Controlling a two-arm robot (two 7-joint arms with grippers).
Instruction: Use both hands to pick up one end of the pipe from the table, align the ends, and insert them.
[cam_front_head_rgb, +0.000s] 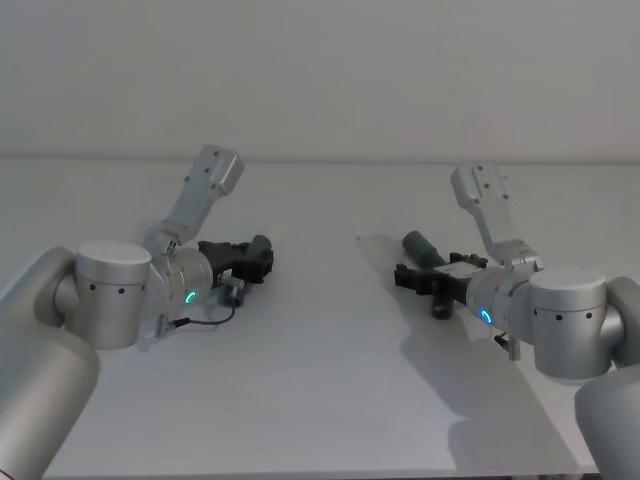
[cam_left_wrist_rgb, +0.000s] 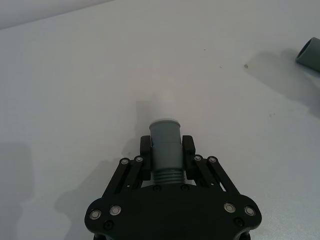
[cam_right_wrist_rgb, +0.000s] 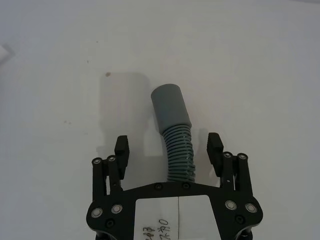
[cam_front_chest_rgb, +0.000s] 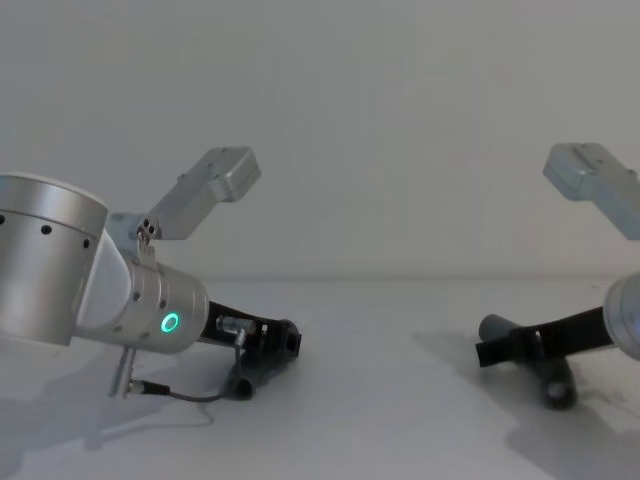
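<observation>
Grey ribbing lay between the fingers of my right gripper (cam_right_wrist_rgb: 169, 146), which stood wide apart on either side of the ribbed hose piece (cam_right_wrist_rgb: 179, 152) without touching it. To do this step well, I judged I should centre the hose between my pads and close on the ribs just behind the collar. A gentle squeeze would be wise, so that the soft corrugation would not buckle or twist on the way up. Past the ribs the piece bent and ended in a smooth, wider grey collar (cam_right_wrist_rgb: 171, 107), over the matte white table (cam_right_wrist_rgb: 250, 60).

My left gripper (cam_left_wrist_rgb: 167, 150) was clamped on the second hose piece (cam_left_wrist_rgb: 167, 172), low over the table on my left side. Whether that piece hung clear of the surface I could not tell. Its grey cuff (cam_left_wrist_rgb: 165, 127) stood out past my fingertips. The other piece's collar lay well apart from it across the table.
</observation>
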